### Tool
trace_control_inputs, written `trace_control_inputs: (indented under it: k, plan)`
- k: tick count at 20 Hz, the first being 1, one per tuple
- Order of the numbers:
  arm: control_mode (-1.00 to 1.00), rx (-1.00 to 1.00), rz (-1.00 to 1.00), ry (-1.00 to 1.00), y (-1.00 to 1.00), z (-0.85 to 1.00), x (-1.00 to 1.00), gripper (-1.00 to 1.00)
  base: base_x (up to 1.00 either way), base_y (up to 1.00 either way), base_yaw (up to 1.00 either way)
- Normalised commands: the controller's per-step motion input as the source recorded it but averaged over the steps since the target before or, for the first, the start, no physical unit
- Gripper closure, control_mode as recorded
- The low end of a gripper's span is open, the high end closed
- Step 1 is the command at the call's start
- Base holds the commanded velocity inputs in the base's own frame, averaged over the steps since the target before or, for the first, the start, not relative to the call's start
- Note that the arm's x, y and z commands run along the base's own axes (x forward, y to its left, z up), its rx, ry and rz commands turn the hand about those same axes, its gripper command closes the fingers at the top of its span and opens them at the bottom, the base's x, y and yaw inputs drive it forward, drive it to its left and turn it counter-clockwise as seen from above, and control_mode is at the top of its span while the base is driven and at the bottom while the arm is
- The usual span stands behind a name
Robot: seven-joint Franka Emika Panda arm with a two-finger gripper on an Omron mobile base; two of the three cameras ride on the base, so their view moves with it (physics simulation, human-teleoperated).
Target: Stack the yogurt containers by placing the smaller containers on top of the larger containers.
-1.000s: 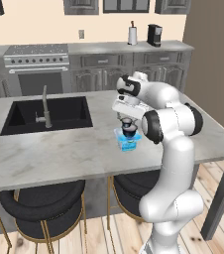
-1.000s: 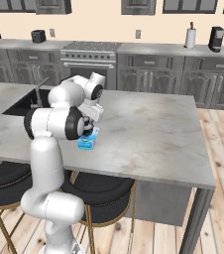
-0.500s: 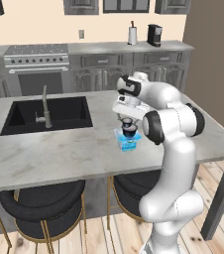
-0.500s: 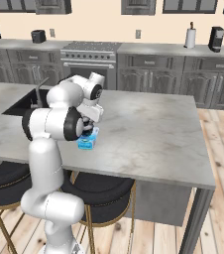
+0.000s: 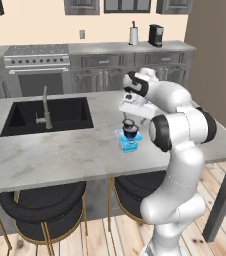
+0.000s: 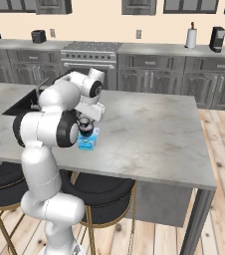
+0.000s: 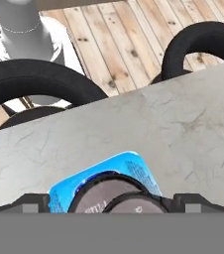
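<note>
Veined marble surface point(image 5: 60, 155), smooth; translucent blue plastic tub point(image 5: 129, 144); plank wood floor point(image 6: 224, 199); glossy white arm point(image 5: 177, 150).

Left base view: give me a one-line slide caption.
Open claw over the dark cup stacked on the blue tub, beside the sink.

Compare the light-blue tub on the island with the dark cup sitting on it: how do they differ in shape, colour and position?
Shape: the light-blue tub is flat and squarish; the dark cup is round. Colour: the tub is translucent light blue, the cup navy-black with a pale greyish top. Position: the tub rests on the marble island counter, while the cup sits on the tub's lid. Size: the tub is wider than the cup. Both sit in one stack below the open tool.
</note>
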Motion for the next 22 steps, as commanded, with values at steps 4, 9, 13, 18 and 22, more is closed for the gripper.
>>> trace_control_inputs:
  k: [4, 9, 13, 18, 22]
  plan:
    - [-1.00, 0.00, 0.07, -0.06, -0.02, 0.17, -0.31, -1.00, 0.00, 0.00, 0.00]
    - [-1.00, 0.00, 0.07, -0.03, 0.00, 0.12, -0.51, -1.00, 0.00, 0.00, 0.00]
    - [-1.00, 0.00, 0.05, -0.08, -0.02, 0.17, -0.85, -1.00, 0.00, 0.00, 0.00]
    - [-1.00, 0.00, 0.04, -0.14, -0.08, 0.30, -0.91, -1.00, 0.00, 0.00, 0.00]
    - [-1.00, -0.04, 0.01, -0.27, -0.07, 0.45, -0.86, -1.00, 0.00, 0.00, 0.00]
